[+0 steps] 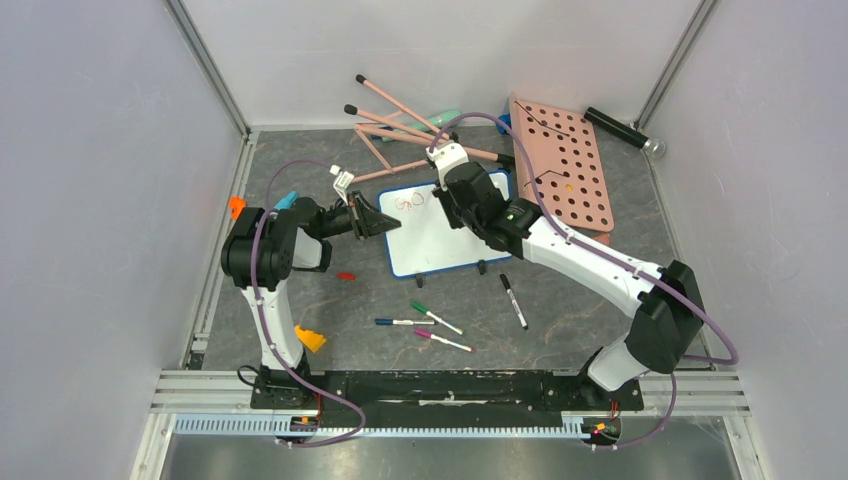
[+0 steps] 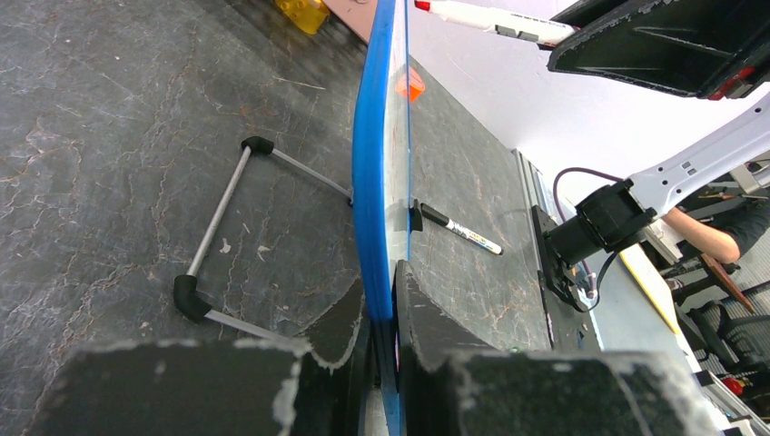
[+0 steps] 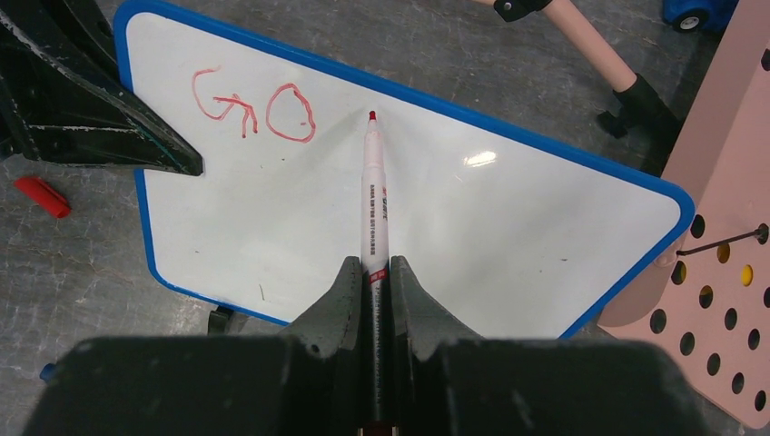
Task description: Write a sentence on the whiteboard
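Observation:
The whiteboard (image 1: 435, 248) stands tilted on its black feet mid-table, white with a blue rim. My left gripper (image 1: 388, 222) is shut on its left rim; in the left wrist view the blue edge (image 2: 374, 182) runs between the fingers (image 2: 427, 331). My right gripper (image 3: 373, 272) is shut on a red-tipped marker (image 3: 373, 195). The marker's tip sits just right of the red letters "GO" (image 3: 254, 104), at the board's top left. Whether the tip touches the board (image 3: 490, 227) I cannot tell.
A pink pegboard (image 1: 565, 160) leans at the board's right, with pink rods (image 1: 400, 125) behind. On the table in front lie a black marker (image 1: 513, 300), several coloured markers (image 1: 430, 320), a red cap (image 1: 346, 275) and an orange piece (image 1: 310, 338).

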Robot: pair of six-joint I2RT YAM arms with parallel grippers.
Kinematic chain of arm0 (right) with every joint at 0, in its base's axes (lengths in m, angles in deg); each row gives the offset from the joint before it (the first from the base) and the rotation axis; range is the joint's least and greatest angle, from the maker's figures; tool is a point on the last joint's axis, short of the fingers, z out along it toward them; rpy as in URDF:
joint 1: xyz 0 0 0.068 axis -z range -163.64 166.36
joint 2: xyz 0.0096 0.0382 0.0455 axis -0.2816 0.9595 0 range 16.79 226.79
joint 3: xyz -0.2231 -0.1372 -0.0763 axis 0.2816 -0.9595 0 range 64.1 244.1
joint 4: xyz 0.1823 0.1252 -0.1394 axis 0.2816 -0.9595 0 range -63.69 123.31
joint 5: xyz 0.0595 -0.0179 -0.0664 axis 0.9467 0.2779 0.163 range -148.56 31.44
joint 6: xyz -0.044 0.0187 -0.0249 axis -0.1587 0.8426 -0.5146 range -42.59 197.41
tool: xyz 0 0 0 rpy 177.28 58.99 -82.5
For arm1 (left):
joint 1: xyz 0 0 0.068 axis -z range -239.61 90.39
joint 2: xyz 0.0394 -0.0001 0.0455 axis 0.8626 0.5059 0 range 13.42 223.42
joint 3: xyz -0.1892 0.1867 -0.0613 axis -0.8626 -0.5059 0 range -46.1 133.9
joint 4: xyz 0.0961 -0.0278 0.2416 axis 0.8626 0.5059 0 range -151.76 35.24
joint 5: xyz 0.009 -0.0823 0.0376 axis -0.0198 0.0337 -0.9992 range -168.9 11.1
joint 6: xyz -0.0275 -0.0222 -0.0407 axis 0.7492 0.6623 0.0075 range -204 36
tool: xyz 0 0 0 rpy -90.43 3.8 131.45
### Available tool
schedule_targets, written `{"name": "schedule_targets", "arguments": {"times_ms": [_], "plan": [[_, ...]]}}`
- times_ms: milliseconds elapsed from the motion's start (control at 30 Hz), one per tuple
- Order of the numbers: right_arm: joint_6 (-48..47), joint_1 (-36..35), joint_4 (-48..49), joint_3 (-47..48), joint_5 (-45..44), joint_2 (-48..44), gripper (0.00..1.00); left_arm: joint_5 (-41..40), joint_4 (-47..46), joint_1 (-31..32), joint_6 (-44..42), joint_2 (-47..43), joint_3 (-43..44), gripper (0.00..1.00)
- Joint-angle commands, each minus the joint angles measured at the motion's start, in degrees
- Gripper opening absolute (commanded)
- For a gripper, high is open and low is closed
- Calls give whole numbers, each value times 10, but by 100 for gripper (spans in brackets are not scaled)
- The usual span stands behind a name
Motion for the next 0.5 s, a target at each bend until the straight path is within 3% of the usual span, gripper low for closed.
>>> {"name": "schedule_targets", "arguments": {"times_ms": [0, 467], "plan": [[1, 4, 8, 11, -10, 3, 0, -10, -38, -5, -57, 10, 7, 2], [-2, 5, 16, 22, 9, 26, 0, -10, -38, -6, -58, 9, 6, 2]]}}
